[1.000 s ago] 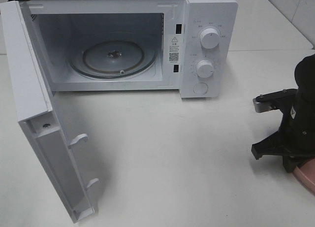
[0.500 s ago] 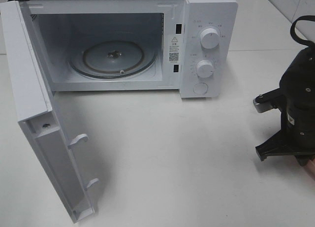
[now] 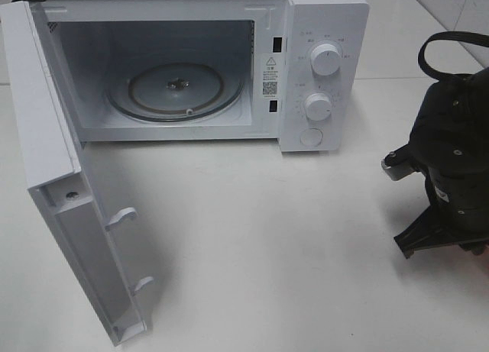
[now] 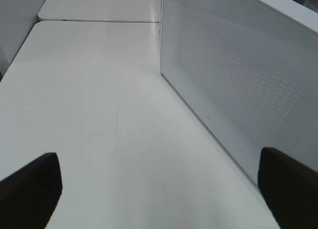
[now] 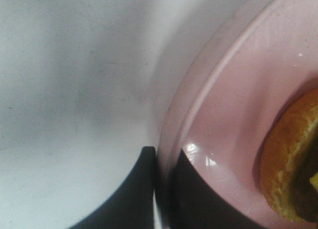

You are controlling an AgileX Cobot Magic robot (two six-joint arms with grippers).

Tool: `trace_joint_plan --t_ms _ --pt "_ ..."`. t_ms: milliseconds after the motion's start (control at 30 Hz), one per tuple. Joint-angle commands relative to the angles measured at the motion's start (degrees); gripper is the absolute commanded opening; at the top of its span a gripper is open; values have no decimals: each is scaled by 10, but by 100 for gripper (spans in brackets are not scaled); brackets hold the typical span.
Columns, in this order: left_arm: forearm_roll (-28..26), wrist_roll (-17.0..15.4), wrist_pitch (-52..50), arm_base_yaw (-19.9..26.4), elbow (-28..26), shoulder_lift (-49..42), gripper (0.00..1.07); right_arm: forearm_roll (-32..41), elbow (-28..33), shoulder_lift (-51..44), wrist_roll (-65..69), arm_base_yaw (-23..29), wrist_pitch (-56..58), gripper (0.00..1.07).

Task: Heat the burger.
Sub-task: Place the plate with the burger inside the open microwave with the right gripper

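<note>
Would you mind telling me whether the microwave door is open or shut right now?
Open. The door is swung wide to the left, exposing the bare glass turntable inside the microwave.

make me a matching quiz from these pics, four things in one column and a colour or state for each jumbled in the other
Column one
1. microwave door
2. turntable
3. burger
4. plate

Column two
a. pink, its rim pinched between the shut right jaws
b. white, swung wide open
c. golden-brown, lying on the plate
d. clear glass, nothing on it

Pairs: 1-b, 2-d, 3-c, 4-a
</note>
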Motion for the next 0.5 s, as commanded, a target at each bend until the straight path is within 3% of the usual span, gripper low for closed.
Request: trace_joint_plan --t_ms 33,500 --pt "-1 1 -9 -2 2 -10 100 -27 0 -20 5 16 42 0" --pt "-1 1 -9 -2 2 -10 100 -21 0 -97 -15 86 114 0"
